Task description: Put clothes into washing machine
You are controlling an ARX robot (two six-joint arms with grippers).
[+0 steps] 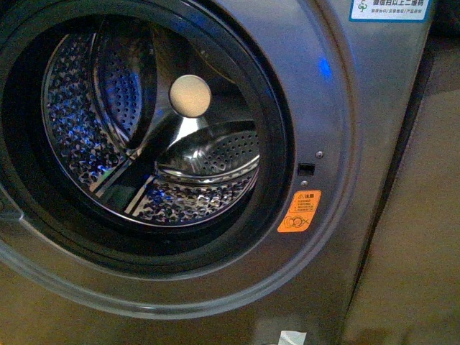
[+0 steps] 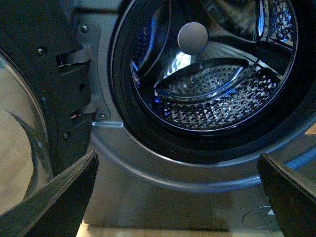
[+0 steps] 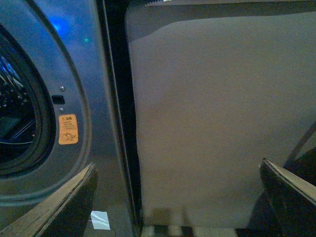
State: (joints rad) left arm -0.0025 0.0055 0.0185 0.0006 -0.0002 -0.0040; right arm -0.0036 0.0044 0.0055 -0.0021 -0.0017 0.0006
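Observation:
The washing machine fills the front view, a grey-metallic front-loader with a black-rimmed porthole, an orange sticker and a small blue light. Its perforated steel drum shows nothing inside. The clothes are out of view in every frame. My left gripper is open in front of the lower rim of the porthole, nothing between its fingers. My right gripper is open and empty, facing the machine's right edge and a beige wall. Neither arm shows in the front view.
The machine's door hangs swung open to the drum's left in the left wrist view, on a black hinge. A plain beige wall stands right of the machine. A white label sits low on the front panel.

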